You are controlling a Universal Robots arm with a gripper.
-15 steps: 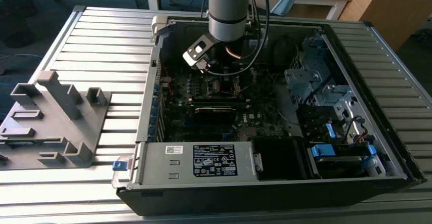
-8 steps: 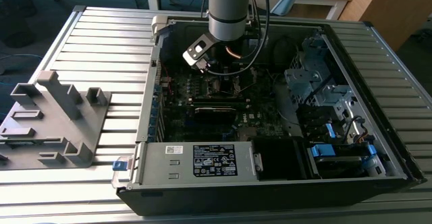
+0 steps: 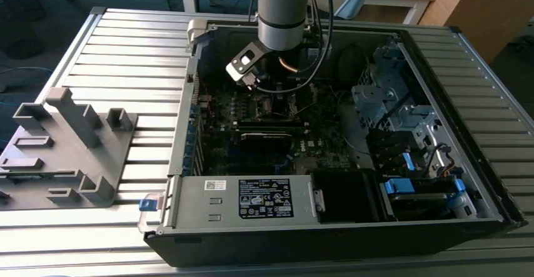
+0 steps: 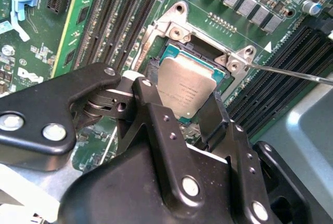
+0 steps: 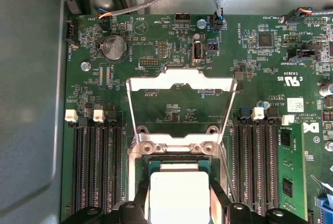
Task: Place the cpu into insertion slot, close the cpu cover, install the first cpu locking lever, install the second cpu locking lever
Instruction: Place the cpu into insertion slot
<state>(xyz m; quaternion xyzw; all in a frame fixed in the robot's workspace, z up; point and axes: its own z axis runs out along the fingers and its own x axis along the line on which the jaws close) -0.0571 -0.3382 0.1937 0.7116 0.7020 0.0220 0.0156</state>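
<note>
cpu in gripper, over insertion slot

One cpu, one insertion slot, one cpu cover, two memory-slot banks, one computer case, in the exterior view one fixture at its nine o'clock, one power-supply box at six o'clock

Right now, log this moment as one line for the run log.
gripper: shut on cpu | cpu: over insertion slot | cpu cover: open

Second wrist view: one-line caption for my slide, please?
Fingers hold the silver cpu over the insertion slot, metal frame around it.
</note>
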